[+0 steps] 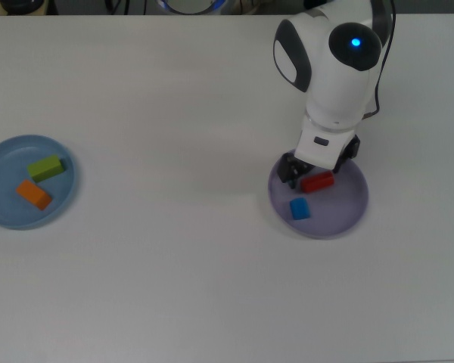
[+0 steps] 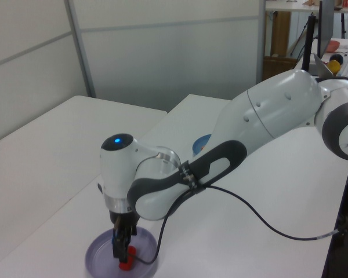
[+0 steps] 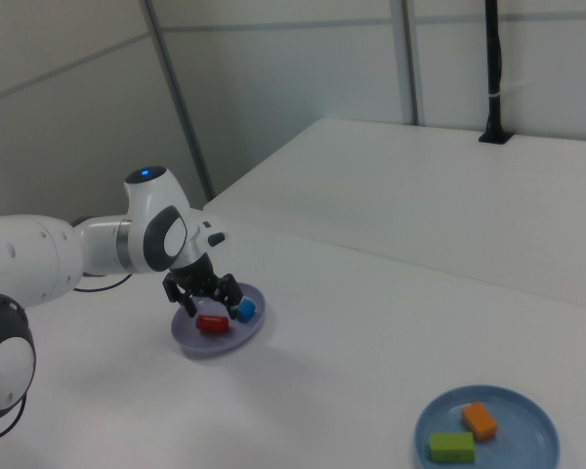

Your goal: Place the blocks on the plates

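Two plates: I count one lavender plate (image 1: 346, 215) and one light blue plate (image 1: 0, 212), well apart on the white table (image 1: 174, 287).
Lavender plate contents: red block (image 1: 317, 181) and blue cube (image 1: 300, 209), two pieces. From the top view the red block lies flat in the upper half of the plate, the cube just below it and apart from it. In the right view the red block (image 3: 212, 323) sits toward the right view's left, the cube (image 3: 244, 310) just to its right.
Light blue plate contents: green block (image 1: 46, 167) and orange block (image 1: 34, 194), two pieces, corners close; I cannot tell whether they touch. The right view shows them side by side in the plate (image 3: 527, 410), orange (image 3: 480, 420) behind green (image 3: 452, 447).
Block count: four in all, one each of red, blue, green, orange. None on the bare table that I can see.
Arm pose: reaching down over the lavender plate's upper edge in the top view, wrist pointing at the plate.
Gripper (image 3: 203, 293): fingers spread, nothing between them; the red block lies on the plate just beneath and beside the tips. Whether a fingertip brushes it, I cannot tell.
Left view: the gripper (image 2: 121, 255) hangs over the lavender plate (image 2: 98, 258), red block (image 2: 127, 259) at its tip; the cube is hidden.
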Available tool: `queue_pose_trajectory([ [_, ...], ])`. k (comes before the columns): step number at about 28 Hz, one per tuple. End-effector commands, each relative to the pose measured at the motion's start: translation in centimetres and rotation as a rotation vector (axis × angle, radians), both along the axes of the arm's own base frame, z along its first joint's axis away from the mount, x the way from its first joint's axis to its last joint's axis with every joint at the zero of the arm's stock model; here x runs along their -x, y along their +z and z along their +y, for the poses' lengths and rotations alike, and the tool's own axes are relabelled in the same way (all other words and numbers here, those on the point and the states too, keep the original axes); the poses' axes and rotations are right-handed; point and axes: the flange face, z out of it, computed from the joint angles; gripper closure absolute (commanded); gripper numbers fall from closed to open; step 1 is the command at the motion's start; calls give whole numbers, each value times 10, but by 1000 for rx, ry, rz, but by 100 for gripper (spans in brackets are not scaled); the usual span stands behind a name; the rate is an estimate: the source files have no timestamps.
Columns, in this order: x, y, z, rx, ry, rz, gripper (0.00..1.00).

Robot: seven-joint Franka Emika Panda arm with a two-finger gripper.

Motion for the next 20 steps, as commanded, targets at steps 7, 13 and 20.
queue_pose_trajectory([
  [7, 19, 117, -94, 82, -189, 93, 0],
  [13, 48, 177, -137, 112, -391, 141, 0],
  [20, 73, 219, -187, 102, -514, 138, 0],
])
